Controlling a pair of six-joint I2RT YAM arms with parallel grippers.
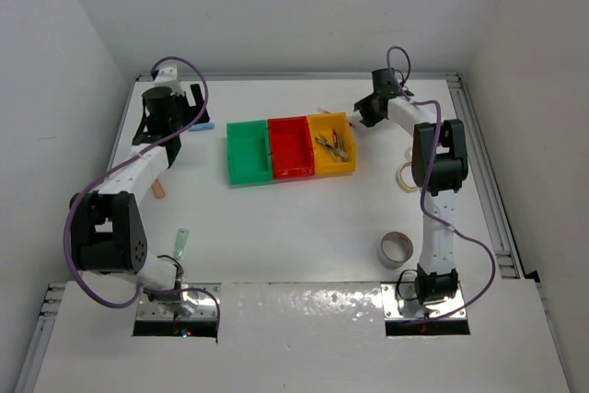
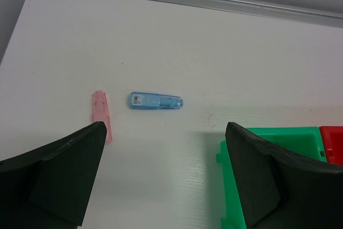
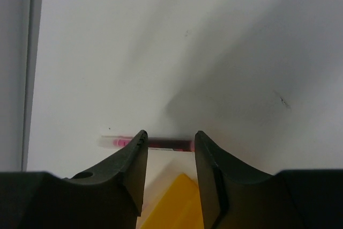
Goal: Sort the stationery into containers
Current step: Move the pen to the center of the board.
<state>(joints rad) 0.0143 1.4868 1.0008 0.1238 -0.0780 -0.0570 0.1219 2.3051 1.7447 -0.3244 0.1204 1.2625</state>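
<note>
The risk sits with the right gripper (image 3: 169, 135). Its jaws stand half apart and empty, and the red pen (image 3: 161, 143) lies crosswise just past the fingertips, just beside the corner of the yellow bin (image 3: 177, 199) that shows below the gap. A descent from here could catch a finger on that rim, or nudge the thin pen so it rolls away instead of settling between the jaws. The left gripper (image 2: 165, 127) is spread wide, holding nothing. The blue eraser-like piece (image 2: 155, 101) lies ahead of it, roughly centred between the fingers, with a pink piece (image 2: 100, 112) nearer one finger and the green bin (image 2: 268, 131) by the other.
</note>
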